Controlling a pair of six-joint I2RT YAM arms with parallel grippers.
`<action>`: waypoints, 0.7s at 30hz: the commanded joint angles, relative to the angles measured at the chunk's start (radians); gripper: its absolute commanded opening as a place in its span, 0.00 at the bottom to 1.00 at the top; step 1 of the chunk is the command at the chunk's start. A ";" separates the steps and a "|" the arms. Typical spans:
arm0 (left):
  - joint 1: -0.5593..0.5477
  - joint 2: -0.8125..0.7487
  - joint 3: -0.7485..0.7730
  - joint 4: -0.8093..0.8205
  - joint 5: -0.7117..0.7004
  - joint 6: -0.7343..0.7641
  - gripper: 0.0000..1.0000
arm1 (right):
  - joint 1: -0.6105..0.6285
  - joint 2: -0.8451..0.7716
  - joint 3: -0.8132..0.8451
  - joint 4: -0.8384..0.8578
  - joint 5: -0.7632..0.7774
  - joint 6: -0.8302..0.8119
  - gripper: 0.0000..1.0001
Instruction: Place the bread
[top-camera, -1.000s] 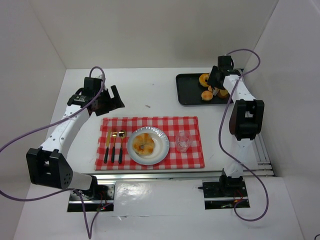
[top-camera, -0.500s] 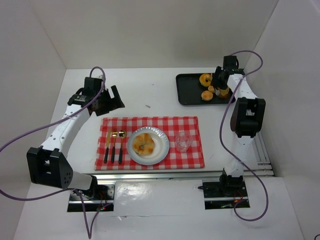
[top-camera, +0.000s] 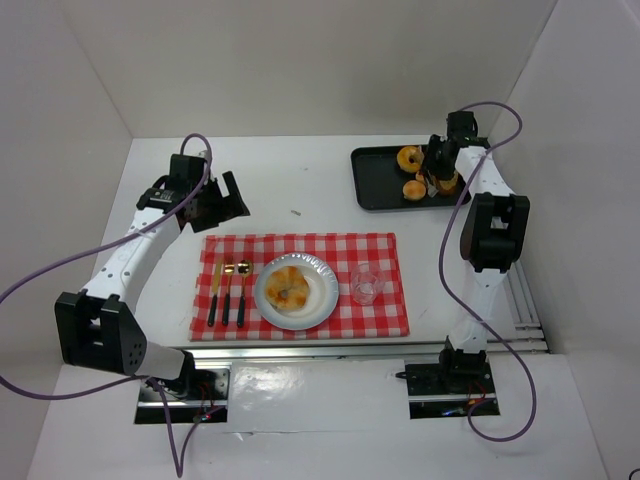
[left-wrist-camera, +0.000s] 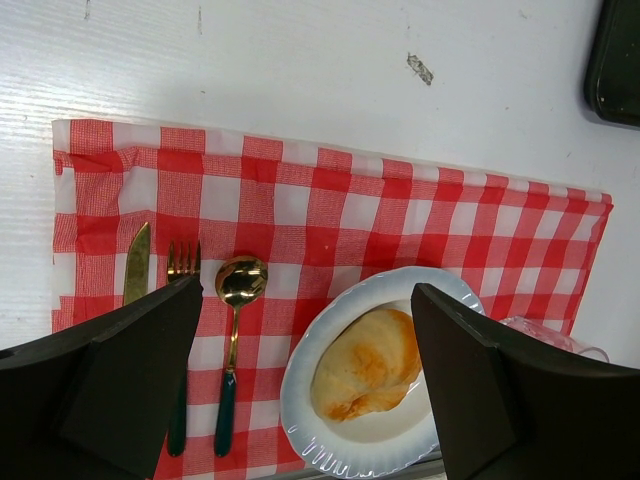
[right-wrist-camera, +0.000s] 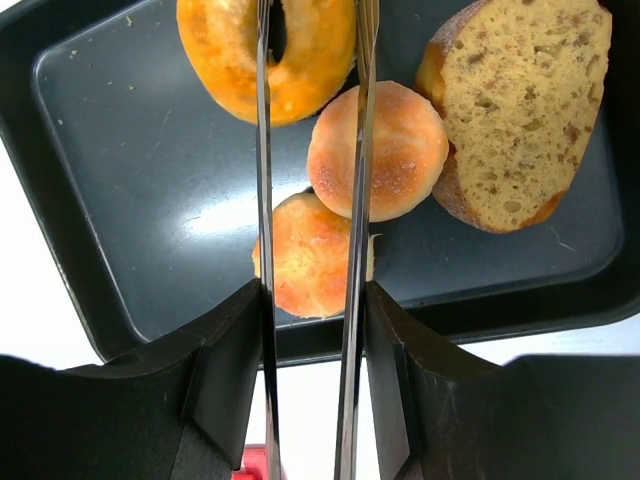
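At the far right of the white desk (left-wrist-camera: 300, 60), a black tray (right-wrist-camera: 120, 200) with four pieces of bread: a glazed doughnut (right-wrist-camera: 220, 50), a round roll (right-wrist-camera: 400, 150) just beside it, a smaller roll (right-wrist-camera: 310, 260) touching that one and nearer the tray's rim, and a brown slice (right-wrist-camera: 520, 110) touching the round roll on its other side. Directly above this tray, the right pincer (top-camera: 436, 178), pointing down, with two thin metal blades held parallel and only a narrow gap between them. Seen from the wrist, between those blades: the middle of the smaller roll, wider than the gap, and further along a part of the doughnut. Cannot tell whether pinching a piece or merely hanging over it. Over to the left, above the far edge of a red-and-white checked cloth (left-wrist-camera: 350, 210), the left pincer (left-wrist-camera: 306, 288), spread wide and holding nothing. On the cloth, from left to right: a knife (left-wrist-camera: 137, 262), a fork (left-wrist-camera: 182, 262) and a spoon (left-wrist-camera: 240, 282) side by side, then a white plate (left-wrist-camera: 300, 400) with one golden bun (left-wrist-camera: 365, 375) lying on it, then a clear glass (top-camera: 365, 283) just beside the plate. Tray and cloth well apart.
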 joint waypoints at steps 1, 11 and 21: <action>0.004 0.001 0.034 0.021 -0.007 0.019 0.99 | 0.001 -0.019 0.053 -0.016 -0.041 -0.031 0.49; 0.004 0.001 0.034 0.021 -0.007 0.009 0.99 | 0.019 -0.030 0.044 -0.051 -0.068 -0.049 0.49; 0.004 -0.008 0.034 0.021 -0.007 0.009 0.99 | 0.058 -0.160 -0.005 0.010 -0.016 -0.019 0.35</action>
